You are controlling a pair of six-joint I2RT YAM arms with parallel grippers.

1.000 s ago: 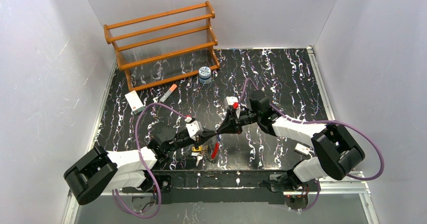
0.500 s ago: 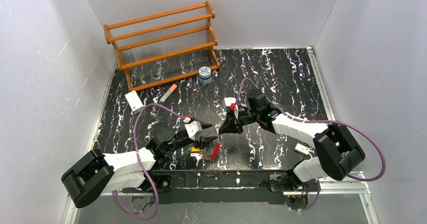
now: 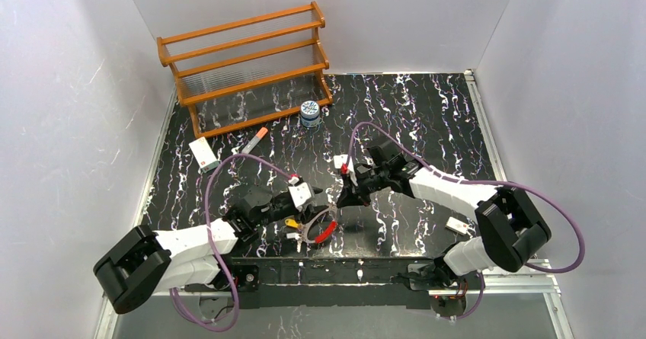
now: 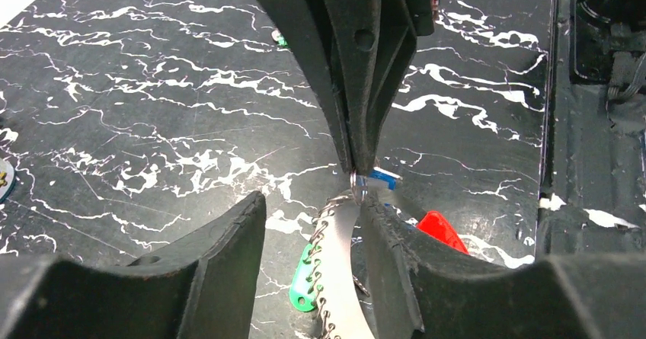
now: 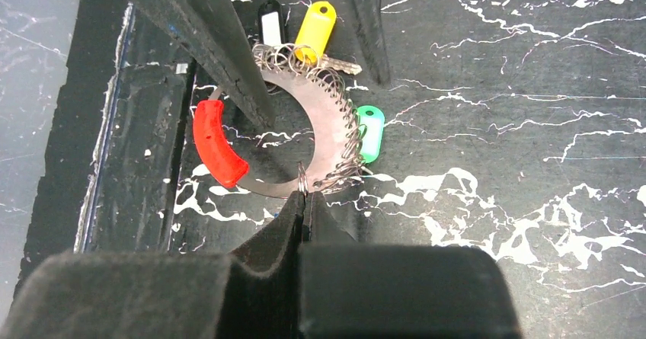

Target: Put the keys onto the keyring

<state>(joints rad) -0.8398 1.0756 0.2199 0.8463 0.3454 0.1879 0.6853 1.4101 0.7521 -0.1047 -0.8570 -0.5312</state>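
The left gripper (image 4: 316,209), still closed a second ago, now stands half open astride the keyring (image 5: 324,107) on the table (image 5: 495,87), gripping nothing. The right gripper (image 5: 305,198) is pinched tight on the blue key (image 4: 383,177) by its small ring at the loop's six o'clock. A green key (image 5: 371,132) sits at three.

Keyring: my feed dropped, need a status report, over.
Left gripper open, straddling keyring. Right gripper shut on blue key at its rim. Yellow key, green key look threaded. No obstruction seen.
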